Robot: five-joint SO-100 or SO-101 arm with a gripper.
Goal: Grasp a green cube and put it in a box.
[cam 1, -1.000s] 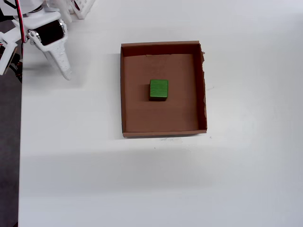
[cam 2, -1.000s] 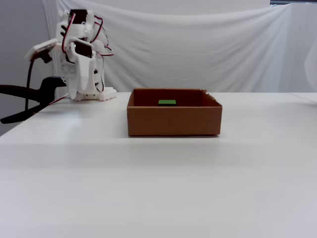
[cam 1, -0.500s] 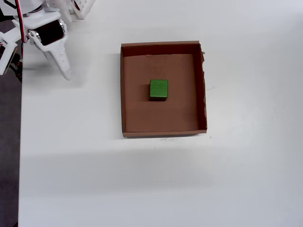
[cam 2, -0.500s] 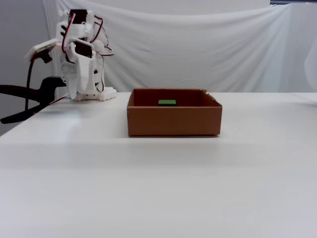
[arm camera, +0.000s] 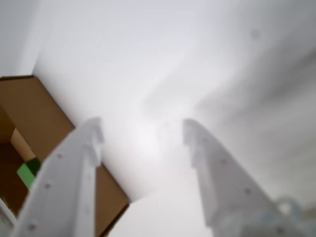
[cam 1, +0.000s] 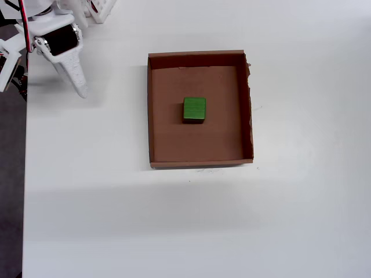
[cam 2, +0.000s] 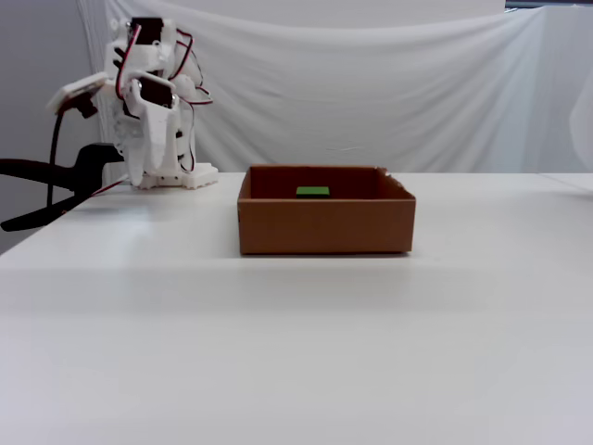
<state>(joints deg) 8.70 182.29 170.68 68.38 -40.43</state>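
Nothing has moved since a second ago: green cube sits mid-box, delivered, so the hand rests released and empty, near the desk's top-left corner overhead.

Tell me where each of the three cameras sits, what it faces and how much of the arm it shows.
Wrist view: rides on the gripper, looking past both open fingers at the table, box corner and green cube.
Overhead view: looks straight down on box, cube; gripper at top left.
Fixed view: table height, side-on to box; arm at left.
All three share box and cube.
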